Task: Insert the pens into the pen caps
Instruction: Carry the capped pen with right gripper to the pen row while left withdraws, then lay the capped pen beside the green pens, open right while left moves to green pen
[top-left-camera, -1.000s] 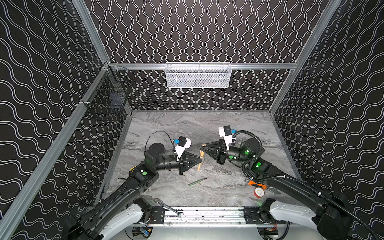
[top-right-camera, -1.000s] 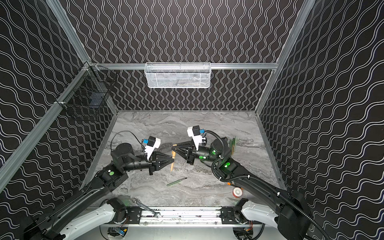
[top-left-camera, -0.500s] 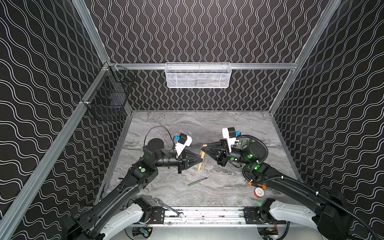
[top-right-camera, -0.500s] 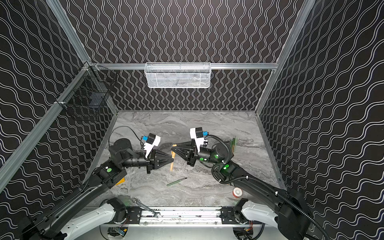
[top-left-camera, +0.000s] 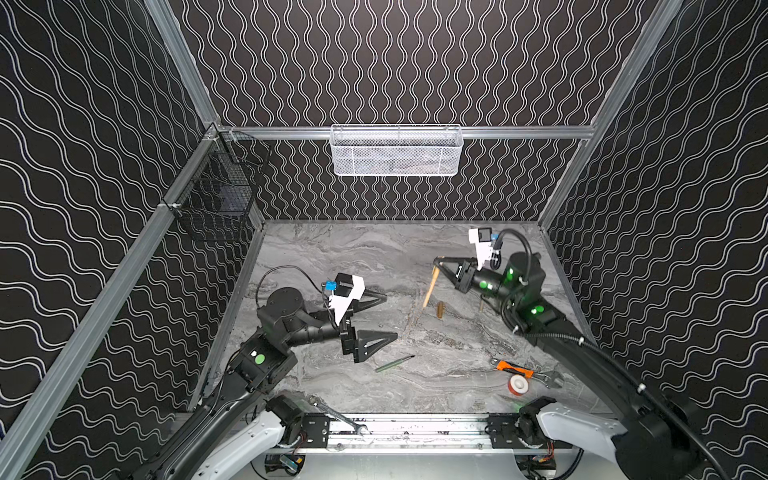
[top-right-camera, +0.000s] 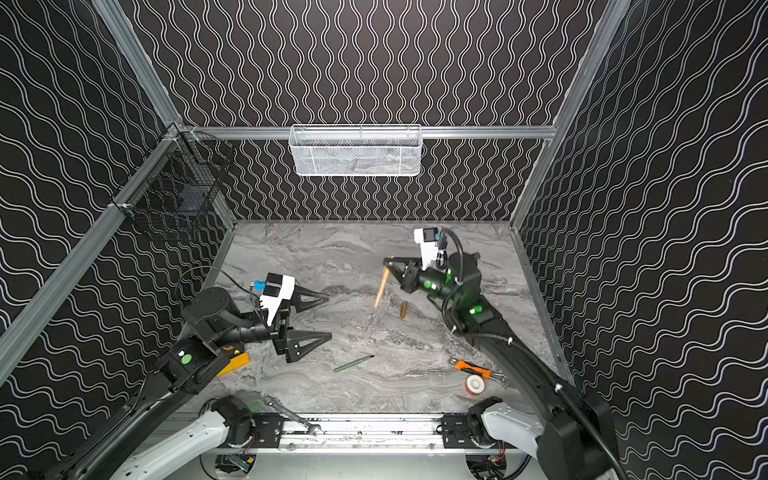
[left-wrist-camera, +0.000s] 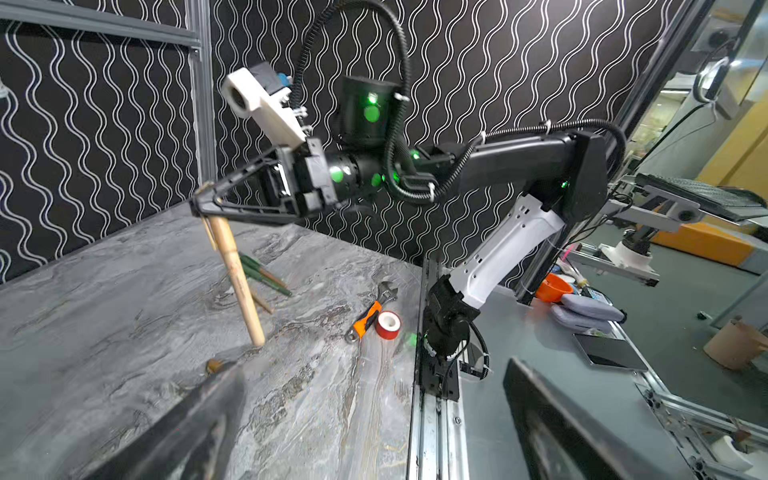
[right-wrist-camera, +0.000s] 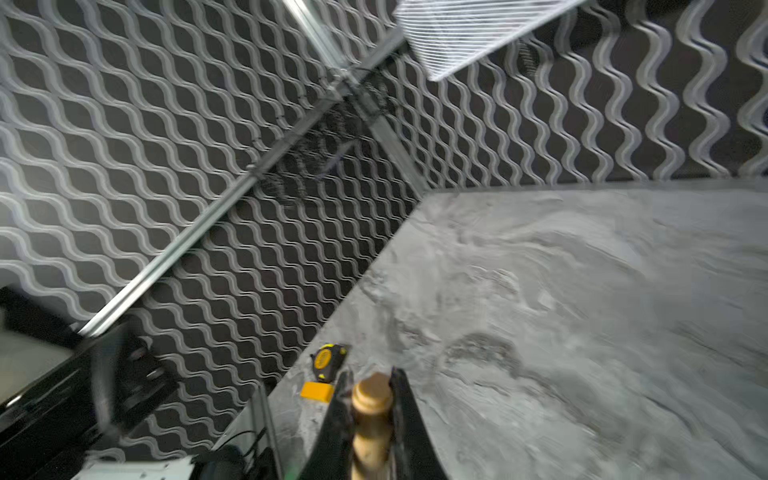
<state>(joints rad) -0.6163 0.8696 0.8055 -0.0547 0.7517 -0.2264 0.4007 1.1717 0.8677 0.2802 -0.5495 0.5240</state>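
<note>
L gripper (top-left-camera: 390, 316): jaws wide apart, nothing btwn them, high over the grey marbled table (top-left-camera: 332, 257). R gripper (top-left-camera: 435, 262): clamped on the round top end of a slim tan round-ended pen (top-left-camera: 429, 287). The pen hangs slanted, lower end well above the table; can't tell if a cap's seated on it. A short stubby tan cap (top-left-camera: 440, 310) lies loose on the table below, not touching.

Next pick is prob. the slim muted-green pen w/ dark tip (top-left-camera: 394, 363). It's flat on the table, just past L gripper on the side twd the aluminium front rail (top-left-camera: 415, 430), well apart from R gripper. Long axis runs roughly along L gripper's pointing direction, dark tip away from it. L arm is clearly nearer & free. It likely needs a big drop + sideways shift so the jaws straddle the barrel.
</note>
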